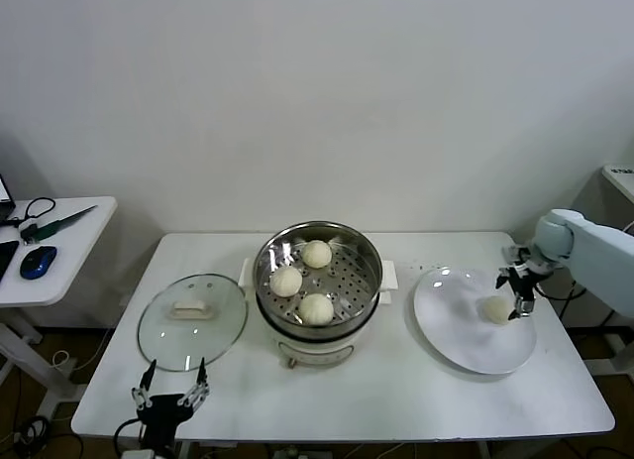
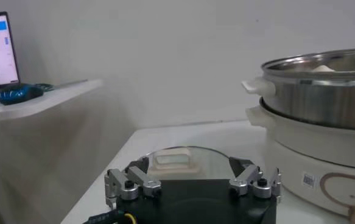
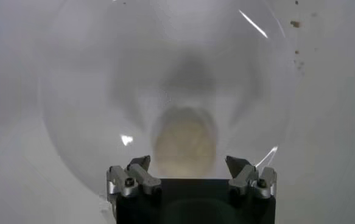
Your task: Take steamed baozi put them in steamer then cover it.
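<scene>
From the head, three buns sit in the steamer (image 1: pixel 318 279) while the right gripper (image 1: pixel 519 292), jaws apart, hovers at the last bun (image 1: pixel 495 309) on the plate (image 1: pixel 466 350) at three o'clock; the left wrist shows the left gripper (image 2: pixel 193 184), jaws apart, parked by the lid (image 2: pixel 176 159); the right wrist shows that bun (image 3: pixel 184 141) centred between the jaws, so the next move is probably lowering and closing.

Head overview; close wrist views (shared steamer (image 1: pixel 318 276)).
</scene>
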`<action>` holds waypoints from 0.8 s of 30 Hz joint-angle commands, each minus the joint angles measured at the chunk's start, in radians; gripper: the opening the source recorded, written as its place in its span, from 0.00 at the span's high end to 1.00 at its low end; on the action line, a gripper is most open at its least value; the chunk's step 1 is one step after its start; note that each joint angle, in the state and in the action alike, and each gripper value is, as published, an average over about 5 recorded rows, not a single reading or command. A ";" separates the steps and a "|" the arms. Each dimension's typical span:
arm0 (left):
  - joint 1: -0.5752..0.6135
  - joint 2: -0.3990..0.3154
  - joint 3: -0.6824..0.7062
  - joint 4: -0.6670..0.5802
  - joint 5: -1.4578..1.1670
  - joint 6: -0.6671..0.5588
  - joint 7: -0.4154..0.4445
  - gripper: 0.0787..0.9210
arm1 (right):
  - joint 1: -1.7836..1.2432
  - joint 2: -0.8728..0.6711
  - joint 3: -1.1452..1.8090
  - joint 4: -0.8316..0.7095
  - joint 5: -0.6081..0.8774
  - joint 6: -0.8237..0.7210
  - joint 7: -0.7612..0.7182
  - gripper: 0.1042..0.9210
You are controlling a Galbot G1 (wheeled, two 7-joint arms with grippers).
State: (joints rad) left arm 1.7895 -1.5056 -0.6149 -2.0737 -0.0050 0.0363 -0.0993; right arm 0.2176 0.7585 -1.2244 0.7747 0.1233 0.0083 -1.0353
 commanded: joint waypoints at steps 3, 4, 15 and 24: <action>0.000 0.001 0.001 0.000 0.002 0.001 0.001 0.12 | -0.091 0.046 0.087 -0.084 -0.042 0.004 0.019 0.12; 0.001 0.001 0.000 0.000 0.001 0.001 0.001 0.12 | -0.092 0.046 0.087 -0.082 -0.043 0.003 0.017 0.12; 0.000 0.004 -0.002 0.007 -0.002 -0.003 0.000 0.12 | 0.009 0.007 0.018 0.001 -0.021 0.001 0.012 0.29; -0.004 0.006 -0.002 0.001 -0.003 -0.002 -0.001 0.12 | 0.590 -0.016 -0.447 0.406 0.310 -0.128 0.015 0.30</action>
State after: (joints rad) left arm 1.7847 -1.4931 -0.6117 -2.0777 -0.0083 0.0375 -0.0999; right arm 0.3801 0.7488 -1.3414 0.8926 0.1969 -0.0341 -1.0247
